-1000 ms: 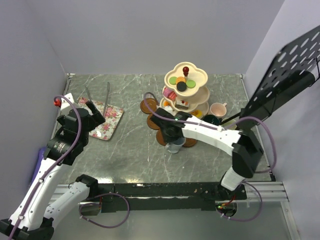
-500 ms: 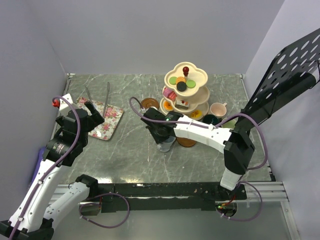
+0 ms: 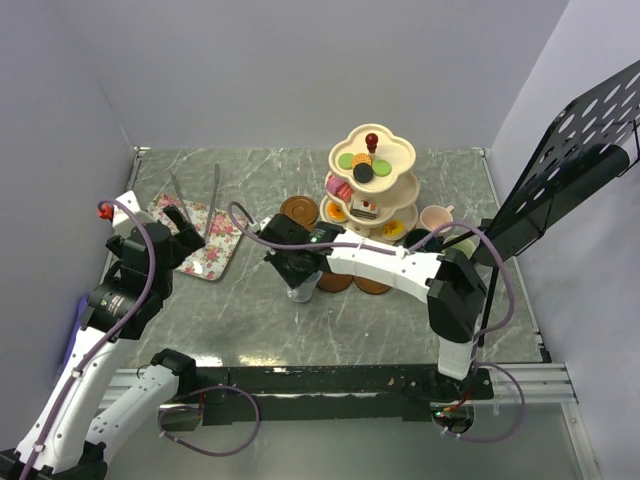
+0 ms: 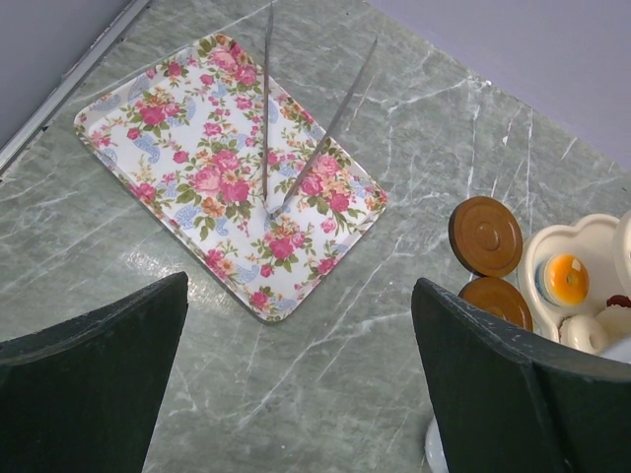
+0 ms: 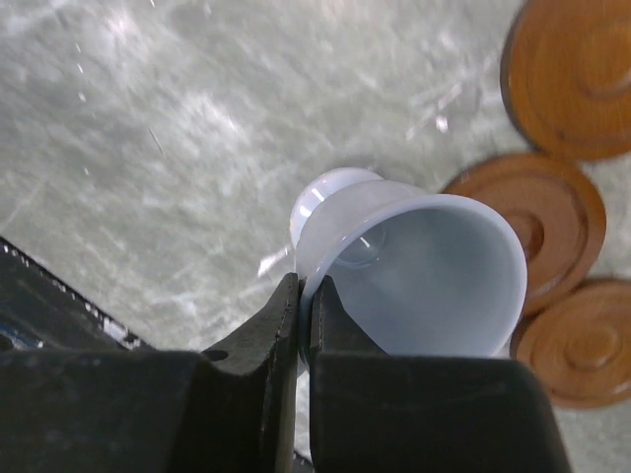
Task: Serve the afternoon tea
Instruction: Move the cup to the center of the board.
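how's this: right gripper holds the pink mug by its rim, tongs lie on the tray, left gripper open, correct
Wrong mug. The right gripper holds the grey-blue mug by its rim, as the right wrist view shows; the pink mug stands beside the stand. The tongs do lie on the tray, and the left gripper is open.

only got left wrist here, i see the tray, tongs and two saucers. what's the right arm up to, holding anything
observer: yes, the right gripper is shut on the wall of the grey-blue mug, one finger inside and one outside.
operator: where is that mug
observer: in the top view it is over the table between the floral tray and the three-tier stand, just left of two saucers.
operator: and the other mugs
observer: the pink mug stands right of the stand, with the dark green mug beside it.
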Motion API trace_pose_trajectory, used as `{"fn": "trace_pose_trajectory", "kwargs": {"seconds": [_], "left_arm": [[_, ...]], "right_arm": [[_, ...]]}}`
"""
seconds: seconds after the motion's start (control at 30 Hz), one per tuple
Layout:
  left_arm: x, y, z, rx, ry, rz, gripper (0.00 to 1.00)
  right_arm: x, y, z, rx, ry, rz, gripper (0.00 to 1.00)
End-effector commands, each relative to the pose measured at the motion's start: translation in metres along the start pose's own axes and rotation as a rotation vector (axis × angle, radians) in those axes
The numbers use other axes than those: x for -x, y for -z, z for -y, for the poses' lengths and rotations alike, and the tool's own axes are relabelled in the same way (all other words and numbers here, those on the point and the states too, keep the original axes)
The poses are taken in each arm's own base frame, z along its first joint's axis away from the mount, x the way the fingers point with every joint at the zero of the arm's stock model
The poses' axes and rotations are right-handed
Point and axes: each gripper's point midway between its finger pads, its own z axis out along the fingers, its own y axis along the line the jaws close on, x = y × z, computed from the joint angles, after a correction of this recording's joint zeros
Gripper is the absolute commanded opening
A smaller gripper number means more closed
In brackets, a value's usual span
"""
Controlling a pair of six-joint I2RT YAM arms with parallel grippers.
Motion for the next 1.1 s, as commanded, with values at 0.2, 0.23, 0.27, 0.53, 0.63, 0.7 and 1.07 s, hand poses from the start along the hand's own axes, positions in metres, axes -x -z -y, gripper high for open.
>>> {"fn": "trace_pose_trajectory", "kwargs": {"seconds": [0.2,0.23,0.27,0.53,0.63,0.7,1.07], "left_arm": [[0.002,0.002,-0.006,0.013,-0.006,0.021,1.00],[0.001,0.002,-0.007,0.017,-0.009,0.019,1.00],[0.000,0.002,-0.008,0.019,-0.010,0.019,1.00],[-0.004,0.005,-0.014,0.030,-0.012,0.015,1.00],[-0.003,0.006,-0.016,0.034,-0.005,0.021,1.00],[-0.005,0.006,-0.018,0.046,0.002,0.016,1.00],[-0.027,0.001,-0.004,0.050,0.053,-0.120,1.00]], "right_arm": [[0.058,-0.022,-0.014,0.014,0.089,0.115,0.00],[0.058,-0.026,-0.011,-0.006,0.090,0.107,0.00],[0.057,-0.029,-0.009,-0.020,0.090,0.101,0.00],[0.069,-0.029,-0.016,0.006,0.111,0.122,0.38],[0.083,-0.018,-0.022,0.035,0.120,0.160,0.47],[0.094,-0.006,-0.023,0.039,0.121,0.186,0.57],[0.111,0.072,0.021,-0.068,0.055,0.354,0.80]]}}
